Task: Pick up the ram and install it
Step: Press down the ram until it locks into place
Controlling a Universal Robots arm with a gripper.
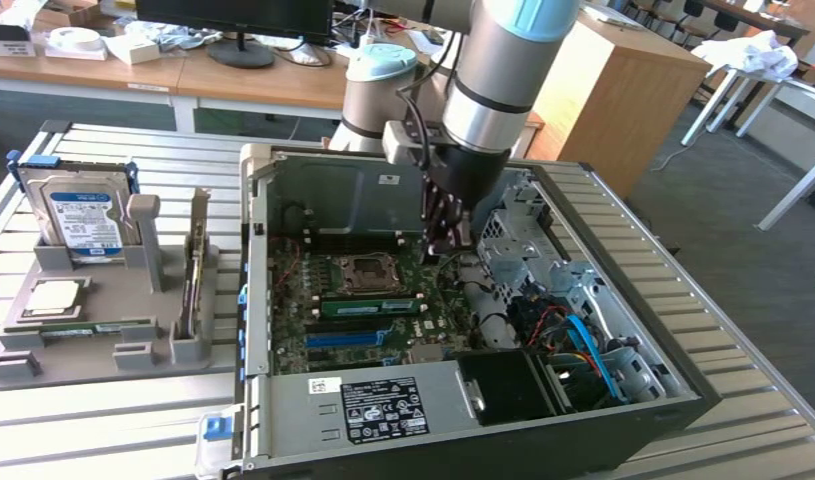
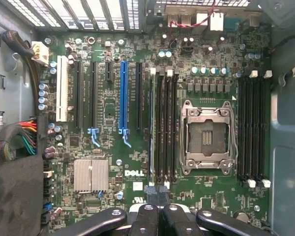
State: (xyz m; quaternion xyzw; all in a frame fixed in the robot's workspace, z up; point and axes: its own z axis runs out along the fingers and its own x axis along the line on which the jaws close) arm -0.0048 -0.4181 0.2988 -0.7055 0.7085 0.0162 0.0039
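Exterior view, from its left: slatted metal table [image 1: 100, 430], one; grey holder [image 1: 60, 365], one, carrying one hard drive [image 1: 76, 215] upright with a blue-and-white label, print too small to read; one square silver processor chip [image 1: 54, 297] lying flat; one thin greenish strip [image 1: 87, 327] in the front trough, kind not discernible; one expansion card [image 1: 194, 275] standing on edge. Computer case [image 1: 581, 455], one, open-sided, lying on the table; one white label [image 1: 384, 408] on the metal box at its near edge, text illegible. Motherboard [image 2: 113, 113], one, green, marked "DELL" in white; one empty processor socket [image 2: 209, 135] with a bank of four black memory slots [image 2: 168, 123] on each side of it; one white expansion slot [image 2: 62, 88] and one blue expansion slot [image 2: 123, 96] among black ones; one silver heatsink [image 2: 91, 174]. Ram [image 1: 367, 305], one green stick with dark chips, standing on edge in the motherboard between the socket and the blue slot. Gripper [image 1: 441, 252], one, black; in the wrist view its fingertips [image 2: 150, 189] are pressed together with nothing seen between them, over one end of the slot bank; contact with the ram cannot be judged. Arm [image 1: 494, 80], one, silver with pale blue caps, descending steeply from the upper edge, wrist pointing down into the case. Blue cables [image 1: 583, 335] inside the case toward the exterior view's right.
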